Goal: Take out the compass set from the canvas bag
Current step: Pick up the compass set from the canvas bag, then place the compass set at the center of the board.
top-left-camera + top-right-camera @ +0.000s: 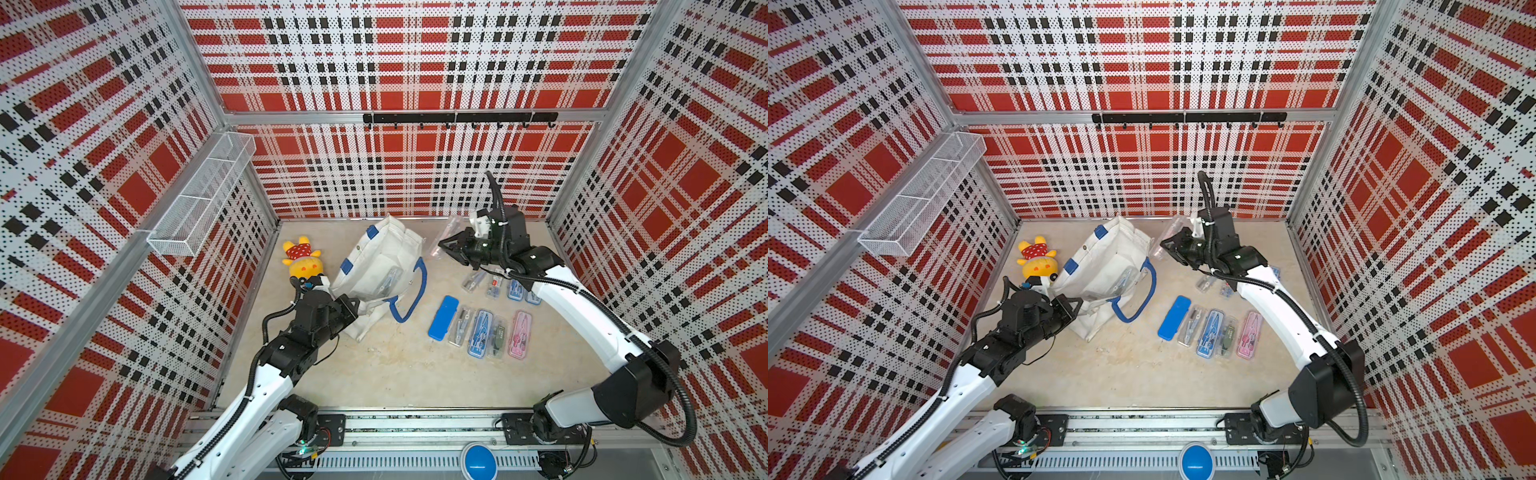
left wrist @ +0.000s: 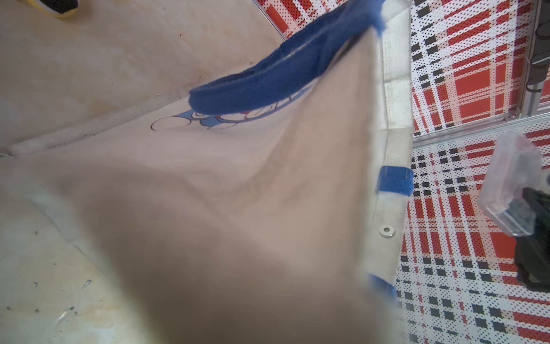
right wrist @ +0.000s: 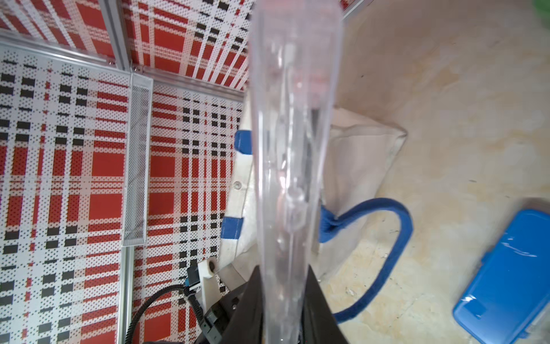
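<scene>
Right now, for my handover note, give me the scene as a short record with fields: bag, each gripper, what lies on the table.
bag: canvas bag lying on the table, mouth open
left gripper: shut on the bag's edge
right gripper: shut on a clear case, held up beside the bag
inside bag: second clear case shows
on table: plush toy, blue case, row of cases

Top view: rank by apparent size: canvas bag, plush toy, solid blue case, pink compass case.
1. canvas bag, clearly largest.
2. plush toy, a little bulkier than either case.
3. blue case and pink case: look about alike, not ranked.
</scene>
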Controlling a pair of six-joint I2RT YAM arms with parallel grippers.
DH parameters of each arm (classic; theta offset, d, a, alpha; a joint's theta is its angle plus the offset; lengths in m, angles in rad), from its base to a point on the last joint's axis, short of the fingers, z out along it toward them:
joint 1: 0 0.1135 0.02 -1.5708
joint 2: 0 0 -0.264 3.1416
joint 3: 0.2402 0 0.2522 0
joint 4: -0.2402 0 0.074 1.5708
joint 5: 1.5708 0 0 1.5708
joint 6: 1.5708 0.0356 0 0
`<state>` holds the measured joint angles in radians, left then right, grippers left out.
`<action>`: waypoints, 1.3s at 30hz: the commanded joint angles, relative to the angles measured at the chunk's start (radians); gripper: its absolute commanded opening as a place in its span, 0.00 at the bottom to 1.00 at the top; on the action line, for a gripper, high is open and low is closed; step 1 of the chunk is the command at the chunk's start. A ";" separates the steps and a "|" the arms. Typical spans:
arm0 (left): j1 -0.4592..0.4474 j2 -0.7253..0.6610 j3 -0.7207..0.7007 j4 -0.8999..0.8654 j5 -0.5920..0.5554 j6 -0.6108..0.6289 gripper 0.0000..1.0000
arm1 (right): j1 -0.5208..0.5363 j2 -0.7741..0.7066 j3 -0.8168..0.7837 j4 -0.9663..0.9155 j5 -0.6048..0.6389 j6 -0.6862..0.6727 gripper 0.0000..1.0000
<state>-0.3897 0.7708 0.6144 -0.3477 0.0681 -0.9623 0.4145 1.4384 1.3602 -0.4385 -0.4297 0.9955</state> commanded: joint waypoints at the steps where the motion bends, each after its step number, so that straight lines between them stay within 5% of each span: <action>1: 0.032 -0.030 0.037 -0.007 0.030 -0.006 0.00 | -0.048 -0.039 -0.064 0.008 -0.030 -0.043 0.16; 8: 0.080 -0.048 0.038 -0.034 0.051 0.000 0.00 | -0.064 0.015 -0.191 0.067 -0.036 -0.051 0.17; 22: 0.175 -0.067 0.023 -0.080 0.096 0.005 0.00 | 0.115 0.351 -0.245 0.334 -0.023 0.127 0.16; 39: 0.198 -0.108 -0.028 -0.084 0.132 -0.006 0.00 | 0.172 0.366 -0.412 0.418 0.001 0.201 0.17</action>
<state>-0.2043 0.6682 0.5953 -0.4511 0.1947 -0.9649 0.5751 1.8183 0.9657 -0.0818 -0.4408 1.1675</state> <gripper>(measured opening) 0.057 0.199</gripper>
